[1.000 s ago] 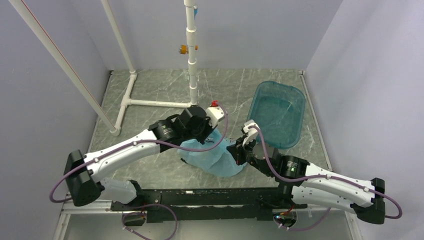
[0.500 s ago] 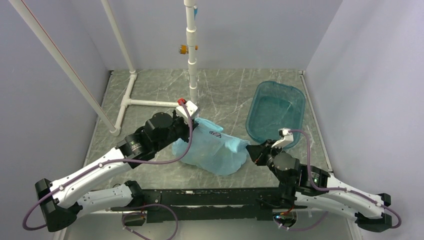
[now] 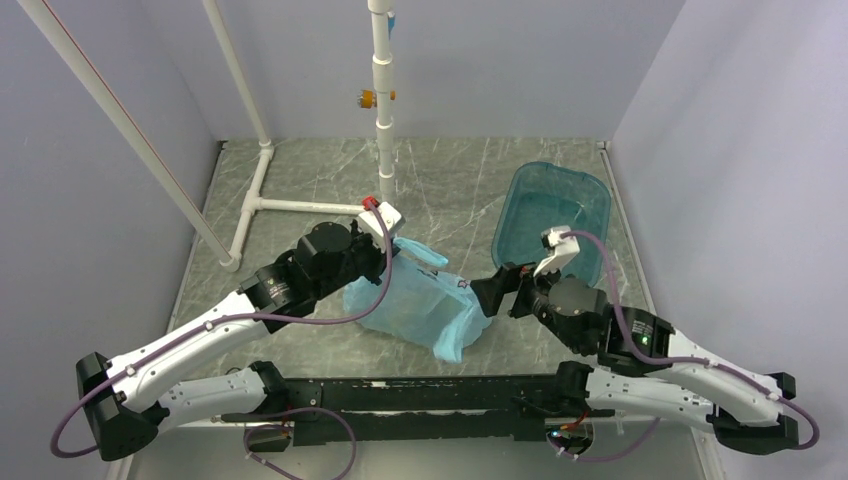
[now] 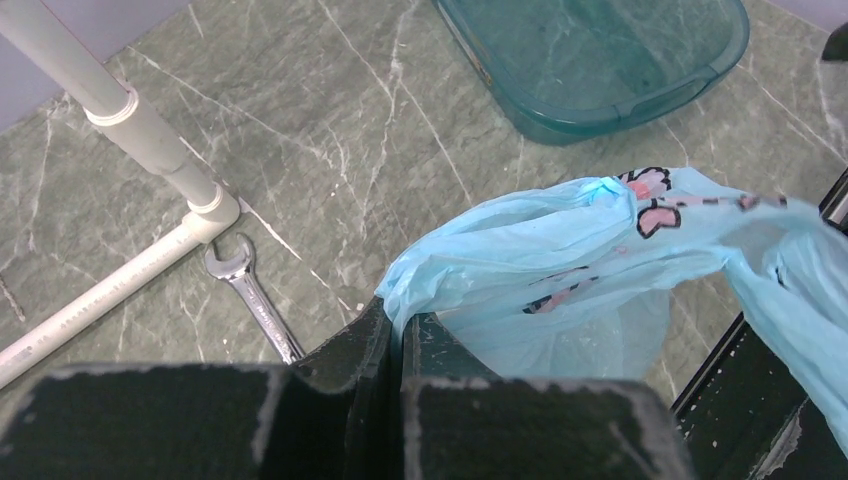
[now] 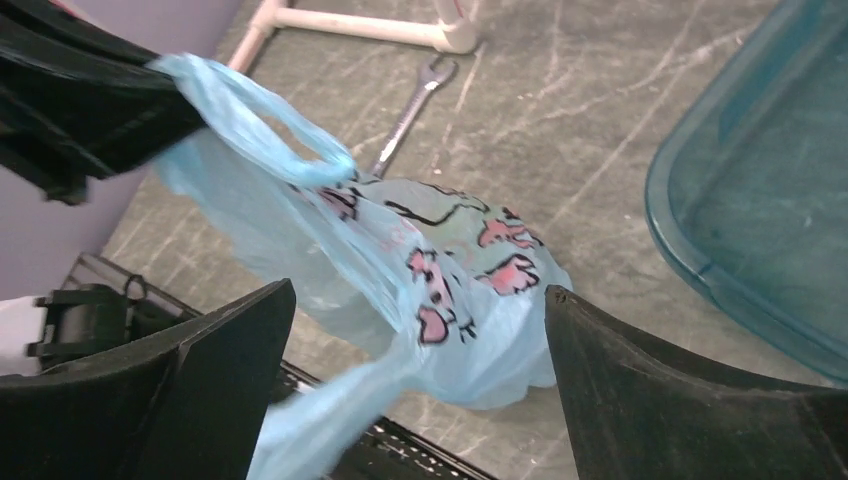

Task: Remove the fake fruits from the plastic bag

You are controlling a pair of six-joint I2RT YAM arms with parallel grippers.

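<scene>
Over the grey marbled table (image 3: 450,190), the crinkly light-blue plastic bag (image 3: 415,300), pinched in the left gripper (image 4: 396,325), has been released by the now-spread right gripper (image 3: 497,292); no fruit is extracted yet.

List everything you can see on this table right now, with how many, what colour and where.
plastic bag: one, light blue with dark and pink print, mid-table between the arms
fake fruits: none visible; whatever is in the bag is hidden
tub: one, teal see-through, far right of the table, nothing seen inside
wrench: one, silver, lying beside the pipe frame
pipe frame: one, white, far left of the table, with an upright post
table: one, grey-green marble pattern
left gripper: one, black, shut on a handle of the bag
right gripper: one, black, open, at the bag's right side
</scene>
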